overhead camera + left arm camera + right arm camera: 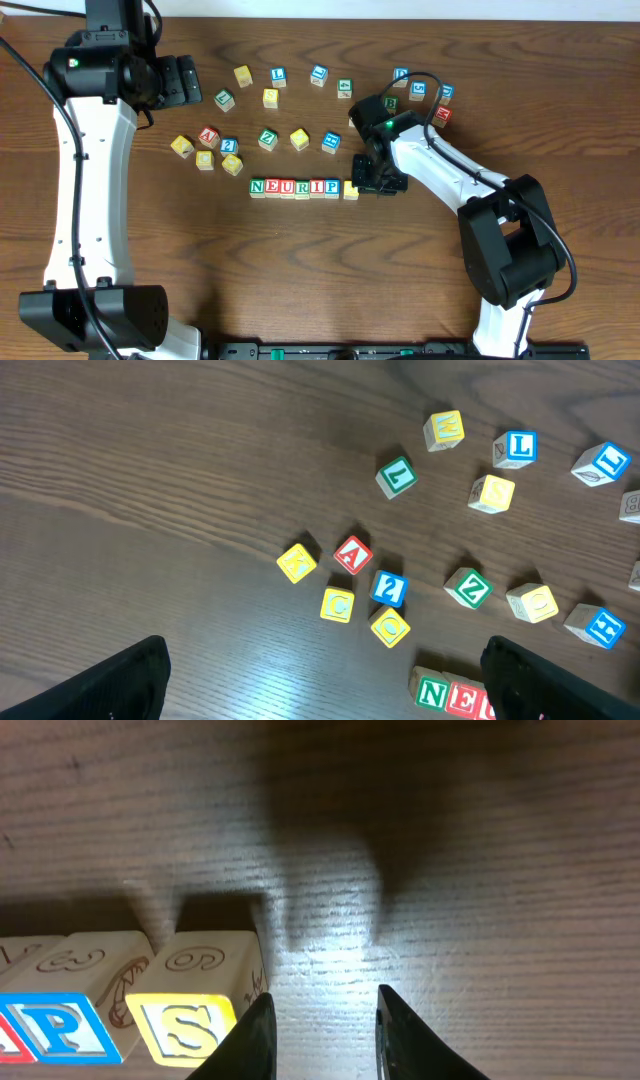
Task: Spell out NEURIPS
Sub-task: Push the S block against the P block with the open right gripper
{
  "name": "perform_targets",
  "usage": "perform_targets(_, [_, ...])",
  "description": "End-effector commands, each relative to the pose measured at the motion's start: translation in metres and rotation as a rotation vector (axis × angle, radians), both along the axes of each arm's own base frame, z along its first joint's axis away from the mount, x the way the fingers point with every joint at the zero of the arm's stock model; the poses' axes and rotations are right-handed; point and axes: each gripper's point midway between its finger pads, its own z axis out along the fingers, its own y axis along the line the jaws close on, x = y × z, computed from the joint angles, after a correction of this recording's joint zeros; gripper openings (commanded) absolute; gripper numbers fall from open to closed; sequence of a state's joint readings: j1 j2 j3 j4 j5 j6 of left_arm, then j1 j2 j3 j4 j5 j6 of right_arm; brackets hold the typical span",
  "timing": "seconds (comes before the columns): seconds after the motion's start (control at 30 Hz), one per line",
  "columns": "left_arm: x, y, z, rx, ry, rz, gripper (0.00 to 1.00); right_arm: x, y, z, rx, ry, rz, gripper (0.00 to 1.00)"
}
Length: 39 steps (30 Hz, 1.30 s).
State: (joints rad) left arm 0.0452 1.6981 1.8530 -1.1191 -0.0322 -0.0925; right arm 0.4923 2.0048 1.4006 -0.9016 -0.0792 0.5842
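A row of small wooden letter cubes (294, 187) lies on the dark wood-grain table (300, 290). From overhead it reads N, E, U, R, I, P from left to right, each cube against the next. At the row's right end sits the yellow-faced wooden S cube (351, 189), next to the blue-lettered wooden P cube (332, 187) and seemingly a little out of line with the row. From overhead its letter is too small to read. The right wrist view shows the S cube (190, 1025) side by side with the P cube (60, 1032).

The right gripper (381, 182) sits low, just right of the row's end. Seen from its own wrist, the right gripper (318, 1045) has its jaws narrow, with only bare wood between them and nothing gripped. The S cube lies just outside one finger (255, 1040); I cannot tell whether the two touch.

The left gripper (188, 80) is well up and left of the row. In its wrist view the left gripper (322, 670) is spread wide and holds nothing.

Loose letter cubes (299, 139) are scattered above the row, among them a red A cube (208, 135) up and to its left.
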Motion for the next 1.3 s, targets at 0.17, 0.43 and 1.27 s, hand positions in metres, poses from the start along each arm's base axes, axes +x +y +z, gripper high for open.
perform_targets(0.17, [0.0006, 0.0027, 0.0070, 0.008, -0.017, 0.002, 0.98, 0.0038, -0.0005, 0.0006, -0.012, -0.029, 0.009, 0.28])
perform_targets(0.43, [0.0006, 0.0027, 0.0070, 0.008, -0.017, 0.002, 0.98, 0.0039, -0.0003, 0.0006, -0.012, -0.029, 0.010, 0.27])
perform_targets(1.27, [0.0006, 0.0027, 0.0070, 0.008, -0.017, 0.002, 0.98, 0.0050, 0.0005, 0.0008, -0.009, -0.035, 0.017, 0.27])
